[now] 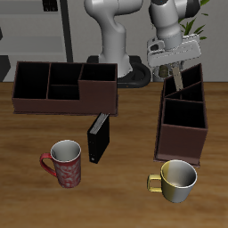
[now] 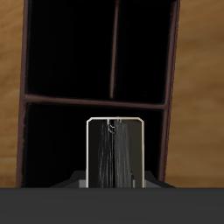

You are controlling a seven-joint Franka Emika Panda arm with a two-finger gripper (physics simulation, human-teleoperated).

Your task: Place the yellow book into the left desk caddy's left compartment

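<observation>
Directly under the fingers [image 1: 175,83], the yellow book [image 1: 177,82] hangs upright, pinched at its upper end between the two fingers, which are closed down to the book's thickness; the wrist view shows the book [image 2: 115,154] edge-on, its pale border framing darker pages, poised over the dark interior of the left desk caddy [image 1: 183,141]. The lift and carry look finished, and the book's lower end seems to sit at or just inside the caddy's lower, undivided back section, though the exterior view does not let me tell whether it has passed below the rim. What remains, by my judgement, is lowering it fully into the left compartment and letting go; it lines up with neither of the two narrow cells seen beyond the cross divider [image 2: 96,100]. The cross divider is the nearest thing to catch on. Well away from the fingers stand the long low caddy [image 1: 64,87], a black upright book [image 1: 97,137], a red patterned mug [image 1: 65,163] and a yellow mug [image 1: 175,180], none of them in the path down to the surface [image 1: 125,196].
</observation>
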